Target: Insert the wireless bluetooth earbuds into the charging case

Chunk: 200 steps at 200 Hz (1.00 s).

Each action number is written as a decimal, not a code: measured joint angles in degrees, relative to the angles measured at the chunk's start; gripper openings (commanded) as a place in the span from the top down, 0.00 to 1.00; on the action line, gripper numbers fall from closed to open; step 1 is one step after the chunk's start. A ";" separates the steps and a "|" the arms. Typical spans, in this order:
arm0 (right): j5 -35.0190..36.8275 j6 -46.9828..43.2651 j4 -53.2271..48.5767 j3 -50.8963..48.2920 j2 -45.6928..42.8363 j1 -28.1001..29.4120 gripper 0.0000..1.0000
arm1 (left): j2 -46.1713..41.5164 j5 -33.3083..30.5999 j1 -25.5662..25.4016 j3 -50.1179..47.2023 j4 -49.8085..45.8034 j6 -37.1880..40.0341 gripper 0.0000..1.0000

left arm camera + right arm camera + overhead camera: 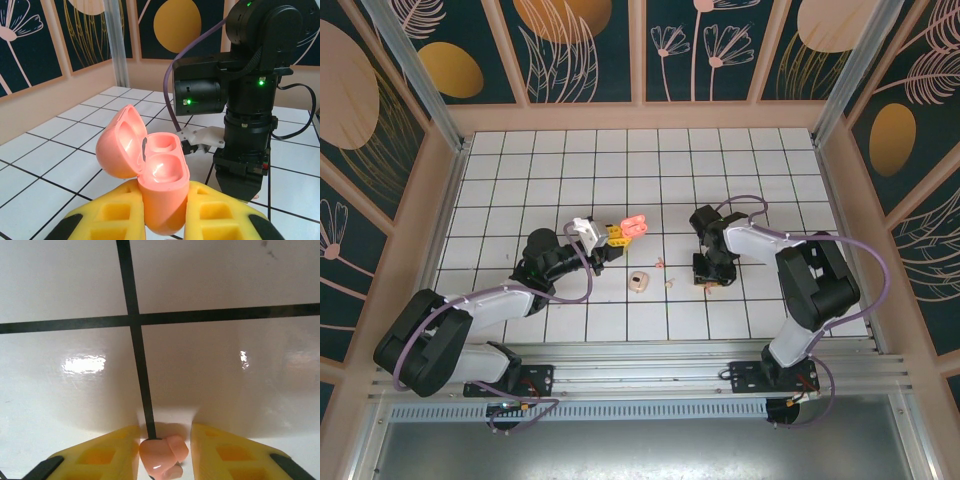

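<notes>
My left gripper (162, 202) is shut on the open salmon-pink charging case (161, 175), held off the table with its lid (119, 145) swung back and both wells empty; from above the case (634, 226) sits at the yellow fingertips (616, 237). My right gripper (165, 440) points straight down at the tiles. A salmon-pink earbud (161, 454) lies between its yellow fingers (107, 455), touching the left one with a thin gap to the right one. In the top view that gripper (710, 274) stands over the earbud (708, 289). Two more small earbuds (660, 264) (669, 283) lie on the tiles between the arms.
A cream pebble-shaped case (639, 283) rests on the tiles below the held case, left of the loose buds. The right arm's black wrist (245, 100) stands close behind the held case. Wooden walls (640, 115) ring the tiled table.
</notes>
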 measured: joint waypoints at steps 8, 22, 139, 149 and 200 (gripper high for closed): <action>0.09 0.00 -0.02 0.00 0.04 0.00 0.69 | 0.00 0.00 0.00 0.00 0.00 0.02 0.94; 0.15 0.04 -0.07 0.00 0.09 0.00 0.69 | 0.00 0.00 0.00 0.04 -0.04 0.17 0.94; 0.11 1.99 1.75 -1.57 -1.16 0.07 0.67 | 0.00 0.39 0.00 0.26 -0.70 0.22 0.94; 0.13 2.10 1.79 -1.60 -1.16 0.07 0.69 | 0.00 0.39 0.00 0.48 -1.01 0.22 0.94; 0.59 2.45 1.90 -1.90 -1.73 0.04 0.72 | -0.28 0.39 0.00 0.90 -1.55 0.63 0.94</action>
